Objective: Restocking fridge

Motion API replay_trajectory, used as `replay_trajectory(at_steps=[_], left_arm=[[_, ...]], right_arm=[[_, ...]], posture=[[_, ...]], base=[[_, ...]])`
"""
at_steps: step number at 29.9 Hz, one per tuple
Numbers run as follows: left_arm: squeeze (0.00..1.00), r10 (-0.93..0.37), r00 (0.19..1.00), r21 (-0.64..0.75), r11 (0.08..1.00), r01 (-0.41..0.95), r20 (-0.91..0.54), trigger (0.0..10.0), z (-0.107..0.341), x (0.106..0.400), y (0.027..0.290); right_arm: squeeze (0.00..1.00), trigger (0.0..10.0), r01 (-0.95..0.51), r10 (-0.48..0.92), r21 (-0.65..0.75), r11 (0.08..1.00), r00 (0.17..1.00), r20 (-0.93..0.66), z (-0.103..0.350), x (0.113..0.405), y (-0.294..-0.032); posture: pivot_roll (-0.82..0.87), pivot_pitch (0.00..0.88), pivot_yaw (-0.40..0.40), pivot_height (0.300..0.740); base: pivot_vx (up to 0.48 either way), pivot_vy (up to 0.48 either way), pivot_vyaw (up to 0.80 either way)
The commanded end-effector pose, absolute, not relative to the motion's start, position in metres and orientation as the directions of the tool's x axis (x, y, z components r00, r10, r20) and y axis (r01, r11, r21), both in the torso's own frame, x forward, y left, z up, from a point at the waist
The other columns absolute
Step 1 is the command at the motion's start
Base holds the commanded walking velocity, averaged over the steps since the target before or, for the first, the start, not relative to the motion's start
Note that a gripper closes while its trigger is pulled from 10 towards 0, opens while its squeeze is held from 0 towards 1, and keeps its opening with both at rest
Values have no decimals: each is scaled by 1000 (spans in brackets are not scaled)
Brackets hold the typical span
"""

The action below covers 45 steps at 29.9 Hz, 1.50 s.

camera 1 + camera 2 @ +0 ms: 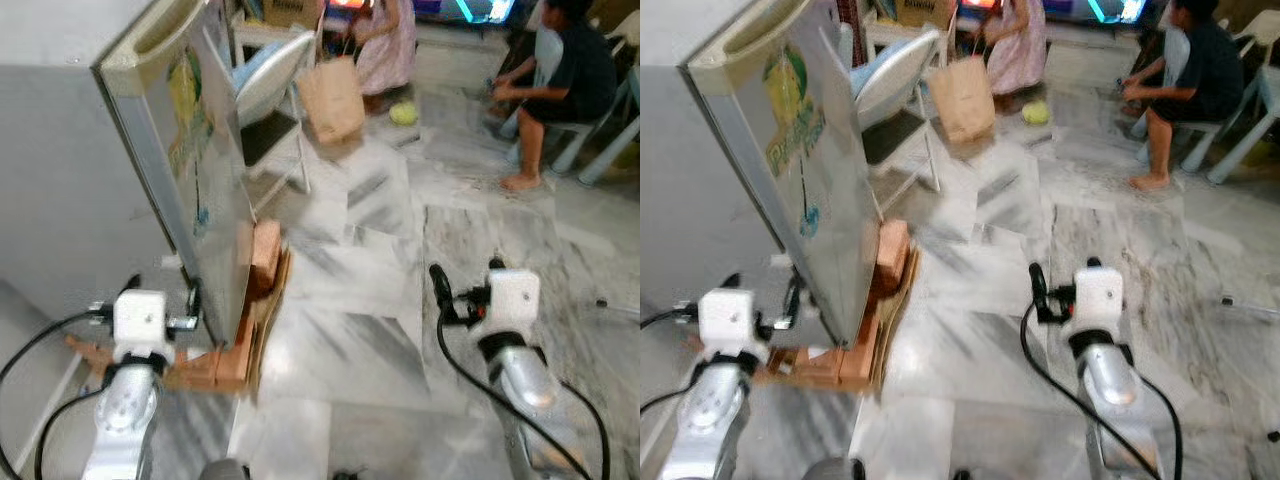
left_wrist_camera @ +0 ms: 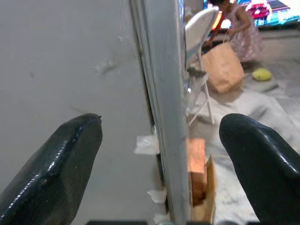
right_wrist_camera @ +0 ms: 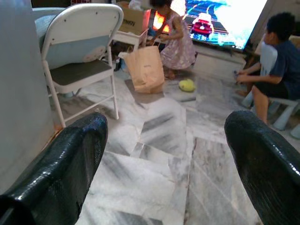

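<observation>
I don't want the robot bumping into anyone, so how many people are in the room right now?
2. One person stands by the paper bag near the screen, beyond the folding chair. Another person sits on a chair at the far right. Others may be out of frame.

Fridge [image 1: 790, 190]: grey body, silver door bearing a yellow-green sticker. Bricks [image 1: 265, 255] beyond the left jaws: orange-red, on tan cardboard. Floor [image 1: 380, 300]: white marble, grey-veined. Paper bag [image 3: 146, 69] ahead of the right jaws: brown. Folding chair [image 3: 77, 51]: white frame, grey seat.
</observation>
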State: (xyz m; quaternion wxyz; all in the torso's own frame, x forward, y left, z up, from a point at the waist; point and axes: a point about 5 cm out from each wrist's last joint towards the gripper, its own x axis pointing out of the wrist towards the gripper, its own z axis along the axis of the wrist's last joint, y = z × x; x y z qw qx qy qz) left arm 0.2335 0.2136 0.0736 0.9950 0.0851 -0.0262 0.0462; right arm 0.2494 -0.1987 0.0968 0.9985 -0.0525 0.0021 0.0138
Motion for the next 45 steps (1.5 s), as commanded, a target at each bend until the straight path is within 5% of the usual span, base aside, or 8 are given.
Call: replay_trajectory(at_steps=[1,23,35,45], left_arm=[[0,84,996,170,982,-88,34,10000,69,224,210],[0,71,997,143,987,-69,-4,10000,74,225,207],[0,181,982,175,970,-171,-48,10000,67,227,218],[0,159,986,174,973,-150,-41,10000,70,231,217]], right_arm=[[0,10000,-13,13,-125,992,1000,0,98,243,-202],[0,10000,-56,50,-113,992,997,-55,86,242,-194],[0,10000,-119,114,-97,988,992,-55,86,243,-185],[0,10000,-122,119,-92,988,992,-42,88,244,-184]], posture=[[16,30,-76,740],[17,17,-70,740],[21,25,-70,740],[19,22,-63,740]], base=[[0,0,0],[258,0,-182],[0,0,0],[135,0,601]])
